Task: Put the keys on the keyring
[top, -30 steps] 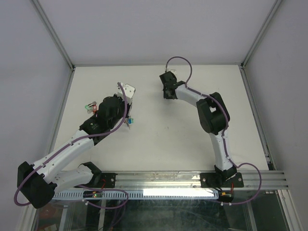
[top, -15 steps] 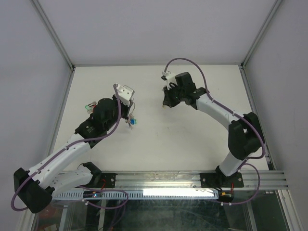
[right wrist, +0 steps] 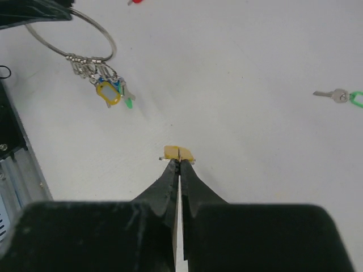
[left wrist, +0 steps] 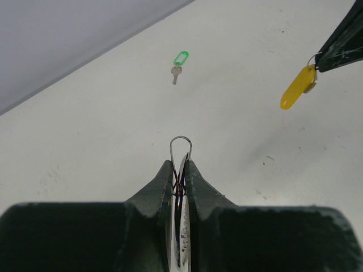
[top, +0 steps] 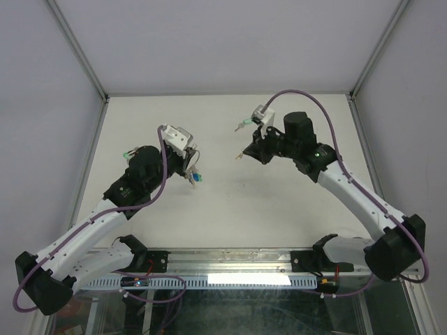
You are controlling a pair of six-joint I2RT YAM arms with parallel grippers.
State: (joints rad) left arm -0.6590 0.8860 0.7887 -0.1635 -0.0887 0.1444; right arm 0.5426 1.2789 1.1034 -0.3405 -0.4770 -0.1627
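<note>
The left gripper (left wrist: 180, 169) was pinched almost closed on the keyring (left wrist: 180, 137). The thin wire loop poked out beyond the fingertips, edge-on and in line with the jaws, and the blue-tagged keys (right wrist: 106, 85) hung in a bunch beneath it.

Ahead of that ring and off to its right, apart from it, the right gripper (right wrist: 178, 161) was clamped tight on the yellow key (left wrist: 298, 88). The key dangled from the fingertips with its long axis slanting down and back toward the left arm. Seen from the right wrist, the ring lay ahead and to the left, its open circle facing roughly that way. Judging from this, the right arm was the one to close the gap: the key's hole had to meet the wire, so the yellow tag probably needed turning to line up with the loop's end.

Farther out, the green key (left wrist: 179, 63) lay flat on the table (top: 279, 202) in neither grip, nearer the right arm than the left
</note>
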